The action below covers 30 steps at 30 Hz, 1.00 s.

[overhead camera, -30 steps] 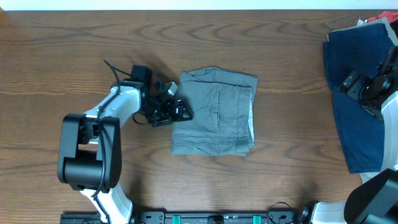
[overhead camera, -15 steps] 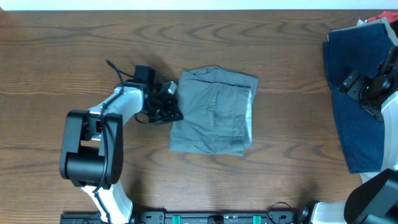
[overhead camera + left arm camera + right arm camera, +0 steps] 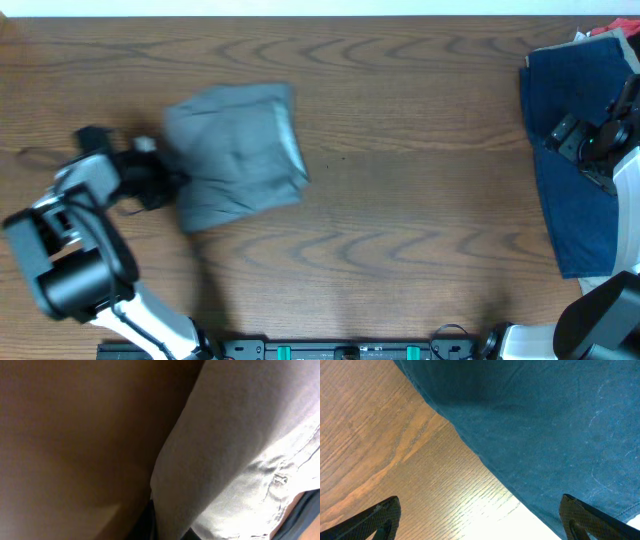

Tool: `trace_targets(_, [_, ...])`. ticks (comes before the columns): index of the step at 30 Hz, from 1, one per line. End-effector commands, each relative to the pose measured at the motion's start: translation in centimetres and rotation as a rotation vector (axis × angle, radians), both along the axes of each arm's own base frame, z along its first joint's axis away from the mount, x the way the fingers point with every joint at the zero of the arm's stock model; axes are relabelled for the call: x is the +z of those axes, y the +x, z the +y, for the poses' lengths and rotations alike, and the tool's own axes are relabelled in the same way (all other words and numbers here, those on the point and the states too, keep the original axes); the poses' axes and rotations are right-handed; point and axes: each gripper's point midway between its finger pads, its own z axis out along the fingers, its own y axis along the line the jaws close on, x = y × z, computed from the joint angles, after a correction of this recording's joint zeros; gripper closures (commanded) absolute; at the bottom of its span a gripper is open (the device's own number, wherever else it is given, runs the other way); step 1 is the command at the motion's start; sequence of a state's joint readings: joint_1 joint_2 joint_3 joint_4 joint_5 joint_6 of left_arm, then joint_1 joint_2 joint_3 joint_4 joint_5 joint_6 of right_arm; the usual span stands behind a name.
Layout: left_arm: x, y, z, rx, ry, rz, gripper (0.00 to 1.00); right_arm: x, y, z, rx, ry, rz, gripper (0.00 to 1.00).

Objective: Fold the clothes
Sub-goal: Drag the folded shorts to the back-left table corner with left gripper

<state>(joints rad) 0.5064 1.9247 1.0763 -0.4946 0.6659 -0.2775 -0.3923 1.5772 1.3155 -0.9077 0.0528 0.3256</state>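
The grey-khaki shorts (image 3: 238, 152) lie folded in a bundle on the left part of the table, blurred by motion. My left gripper (image 3: 172, 186) is shut on their left edge; in the left wrist view the grey cloth (image 3: 240, 435) fills the right side and runs down between the jaws. A dark navy garment (image 3: 565, 190) is spread at the table's right edge. My right gripper (image 3: 480, 527) hovers over that garment's edge (image 3: 545, 420), its fingers wide apart with nothing between them.
The brown wooden table (image 3: 420, 200) spans the view. A scrap of red and white cloth (image 3: 610, 30) shows at the far right corner behind the navy garment. The arm bases stand along the front edge.
My left gripper shut on the shorts' left edge and pulled sharply left, dragging the folded shorts from the table's middle to its left part. The right arm has not moved.
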Motion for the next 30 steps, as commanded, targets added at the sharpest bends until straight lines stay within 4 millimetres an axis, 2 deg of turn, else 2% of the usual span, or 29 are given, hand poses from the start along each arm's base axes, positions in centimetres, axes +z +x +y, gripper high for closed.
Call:
trace_targets(1, [-0.6,-2.1,6.7,0.303,-0.025,0.074,0.94,0.4,0.0,-0.6,-0.013,-0.01,-0.007,0.01])
trace_targets(5, [-0.3,-4.5,13.0,0.593,-0.074,0.079,0.94,0.4,0.0,-0.6,-0.013,-0.01,-0.007,0.01])
trace_targets(6, [-0.2,-4.8,14.0,0.642,-0.09,0.068,0.89,0.4,0.0,-0.6,-0.013,-0.01,-0.007,0.01])
trace_targets(8, [0.2,-5.0,15.6,0.706,-0.11,0.039,0.68,0.4,0.0,-0.6,-0.013,-0.01,-0.007,0.01])
trace_targets(10, [0.5,-4.9,16.3,0.714,-0.108,0.007,0.66,0.4,0.0,-0.6,-0.013,-0.01,-0.007,0.01])
trace_targets(15, [0.6,-3.6,15.4,0.674,-0.094,-0.01,0.66,0.4,0.0,-0.6,-0.013,-0.01,-0.007,0.01])
trace_targets(17, [0.9,-2.3,14.7,0.633,-0.075,-0.04,0.67,0.4,0.0,-0.6,-0.013,-0.01,-0.007,0.01])
trace_targets(19, [1.1,-0.7,13.6,0.596,-0.063,-0.061,0.79,0.4,0.0,-0.6,-0.013,-0.01,-0.007,0.01])
trace_targets(20, [1.0,0.1,13.0,0.599,-0.058,-0.055,0.81,0.4,0.0,-0.6,-0.013,-0.01,-0.007,0.01])
trace_targets(25, [0.4,3.5,11.1,0.638,0.049,-0.036,0.81,0.4,0.0,-0.6,-0.013,-0.01,-0.007,0.01])
trace_targets(30, [1.4,8.8,8.4,0.637,0.114,-0.165,0.81,0.4,0.0,-0.6,-0.013,-0.01,-0.007,0.01])
